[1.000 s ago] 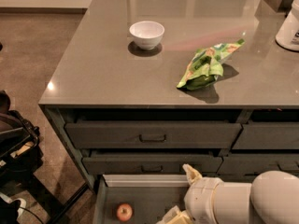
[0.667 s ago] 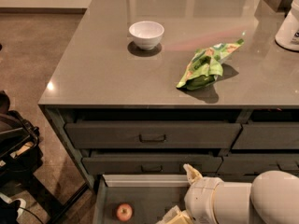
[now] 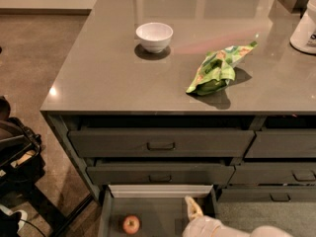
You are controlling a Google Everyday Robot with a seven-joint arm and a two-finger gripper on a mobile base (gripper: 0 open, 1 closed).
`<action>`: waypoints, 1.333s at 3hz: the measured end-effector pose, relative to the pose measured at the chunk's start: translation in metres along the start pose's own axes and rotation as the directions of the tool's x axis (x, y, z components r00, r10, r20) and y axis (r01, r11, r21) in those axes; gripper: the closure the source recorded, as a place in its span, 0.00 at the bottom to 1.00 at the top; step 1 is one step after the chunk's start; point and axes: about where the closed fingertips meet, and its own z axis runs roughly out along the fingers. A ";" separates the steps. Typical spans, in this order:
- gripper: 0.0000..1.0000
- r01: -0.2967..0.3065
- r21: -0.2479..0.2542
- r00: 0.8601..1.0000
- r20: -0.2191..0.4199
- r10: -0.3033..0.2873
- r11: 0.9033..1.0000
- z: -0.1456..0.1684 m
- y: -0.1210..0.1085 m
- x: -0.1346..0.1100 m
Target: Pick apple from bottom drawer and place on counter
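Nearest me, the claw (image 3: pixel 194 210) has sunk a little from where it hung a second ago. It now sits low over the right side of the open bottom drawer (image 3: pixel 160 190), with the pale arm behind it running out of sight. Whether the claw is apart or together I cannot tell. Nothing else has shifted, so I'd judge it is still only reaching in and the grab has not begun.

The apple (image 3: pixel 131 224) lies loose on the drawer's floor, on its left side and toward the front. It is off to the claw's left, apart from it and a touch nearer me, so the claw would need to slide left across the drawer.

Above the drawer is the counter (image 3: pixel 108 78), where the apple is meant to end up. A green bag (image 3: pixel 215 70) lies on it over the drawer's right side, and a white bowl (image 3: pixel 154 35) stands farther back.
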 end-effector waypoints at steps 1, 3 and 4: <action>0.00 0.025 0.011 0.998 0.050 -0.026 1.000 0.017 0.003 -0.002; 0.00 0.020 0.006 0.997 0.070 -0.021 1.000 0.029 0.001 0.002; 0.00 0.083 0.073 0.987 0.135 -0.092 0.994 0.047 -0.032 0.000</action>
